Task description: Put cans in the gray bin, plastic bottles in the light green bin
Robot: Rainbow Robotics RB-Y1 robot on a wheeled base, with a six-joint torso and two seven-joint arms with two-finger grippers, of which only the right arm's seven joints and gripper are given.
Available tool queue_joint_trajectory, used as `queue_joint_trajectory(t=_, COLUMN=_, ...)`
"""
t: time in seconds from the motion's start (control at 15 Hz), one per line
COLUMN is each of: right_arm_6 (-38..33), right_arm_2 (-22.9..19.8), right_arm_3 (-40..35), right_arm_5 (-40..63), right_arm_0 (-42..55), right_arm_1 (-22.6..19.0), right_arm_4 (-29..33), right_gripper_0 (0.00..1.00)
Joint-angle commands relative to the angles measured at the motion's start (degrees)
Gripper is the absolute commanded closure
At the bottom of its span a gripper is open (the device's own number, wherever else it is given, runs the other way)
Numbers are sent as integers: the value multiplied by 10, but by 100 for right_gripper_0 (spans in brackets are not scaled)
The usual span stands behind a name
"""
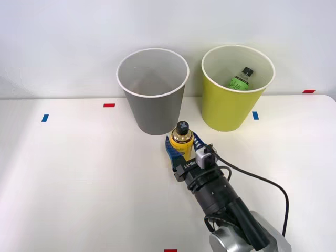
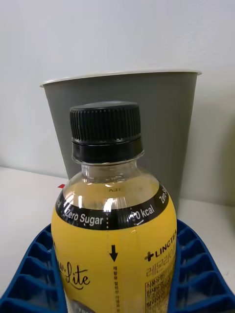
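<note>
A plastic bottle (image 1: 182, 137) with a black cap, golden neck and yellow label stands upright just in front of the gray bin (image 1: 152, 97). My right gripper (image 1: 183, 144) is closing on it, one blue ribbed finger (image 1: 170, 145) pressed against each side of its body. In the right wrist view the bottle (image 2: 115, 234) sits between the curved fingers (image 2: 29, 279), with the gray bin (image 2: 166, 127) close behind it. The light green bin (image 1: 231, 107) stands to the right of the gray one. A green-label bottle (image 1: 240, 80) lies inside it. No can is in view.
Both bins stand side by side at the table's far edge against a white wall. Small red tape marks (image 1: 108, 105) and blue tape marks (image 1: 44, 117) lie on the white tabletop. A black cable (image 1: 262, 181) loops off my right arm.
</note>
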Motion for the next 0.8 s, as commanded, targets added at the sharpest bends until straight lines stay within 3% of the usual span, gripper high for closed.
queue_joint_trajectory(t=0.07, right_arm_6=-2, right_arm_2=-4, right_arm_3=0, right_arm_5=-5, right_arm_0=7, right_arm_1=-3, right_arm_4=9, right_gripper_0=97)
queue_joint_trajectory(t=0.33, right_arm_6=-8, right_arm_2=-11, right_arm_3=-14, right_arm_5=-30, right_arm_0=37, right_arm_1=-13, right_arm_4=20, right_gripper_0=99)
queue_joint_trajectory(t=0.8, right_arm_6=-73, right_arm_2=-18, right_arm_3=-173, right_arm_5=23, right_arm_0=83, right_arm_1=-90, right_arm_4=15, right_gripper_0=100)
